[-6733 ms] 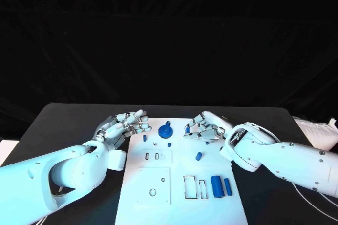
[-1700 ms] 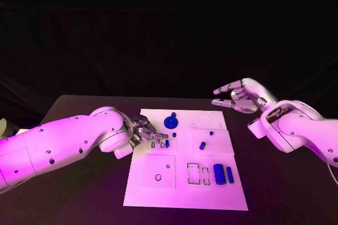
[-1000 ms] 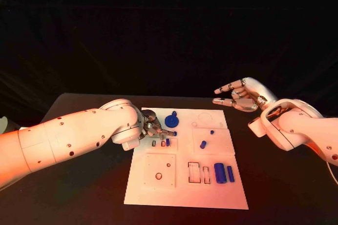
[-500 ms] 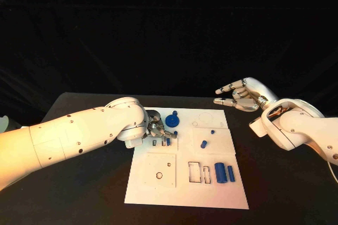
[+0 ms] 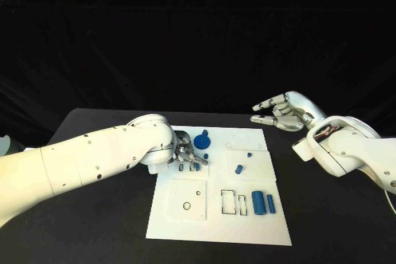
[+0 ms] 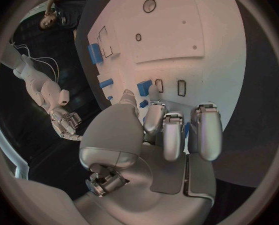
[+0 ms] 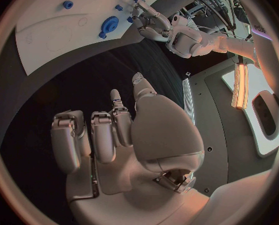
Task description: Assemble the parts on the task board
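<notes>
The left hand (image 5: 186,154) sits low over the left part of the task board (image 5: 221,218), fingers curled down at the small slots; a small blue peg (image 6: 144,88) lies just beyond the fingertips (image 6: 154,107), but whether it is pinched cannot be told. The right hand (image 5: 283,113) hovers empty with fingers apart, off the board's far right corner. The left hand is judged much nearer, the peg just right of it, beside the slots.

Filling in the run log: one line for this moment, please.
left hand: fingers down on task board by small slots | right hand: open, raised off board | round blue part: on board
</notes>
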